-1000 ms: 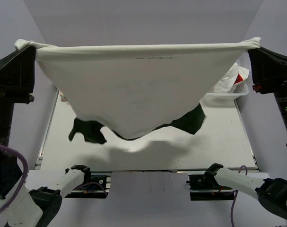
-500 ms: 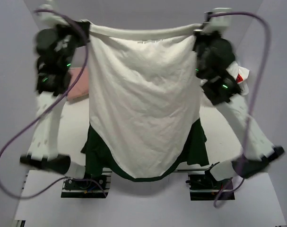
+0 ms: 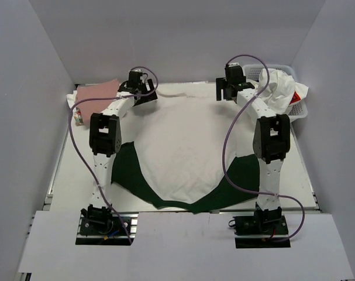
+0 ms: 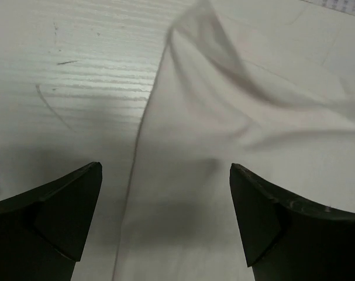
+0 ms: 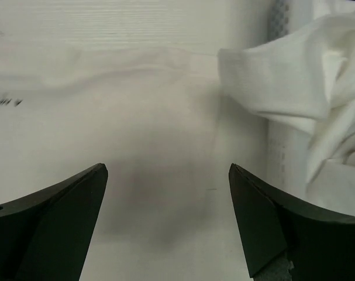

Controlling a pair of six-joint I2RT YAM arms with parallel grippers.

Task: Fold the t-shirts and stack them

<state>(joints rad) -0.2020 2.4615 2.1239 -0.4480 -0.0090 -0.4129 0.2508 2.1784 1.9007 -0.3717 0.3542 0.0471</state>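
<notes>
Fingers on the left stand spread wide and grip nothing, poised just above the far left corner of the white shirt. The fingers on the right are likewise apart and empty over its far right corner. Between them the shirt lies spread on the bench, with its green sleeves fanned out at its near side. It is laid open this way, I judge, so that folding can start from a smooth sheet. Soft wrinkles show along its far edge. Beyond the shirt's far left corner sits a pink shirt. Beside its far right corner a crumpled white shirt spills from the basket, not yet folded.
</notes>
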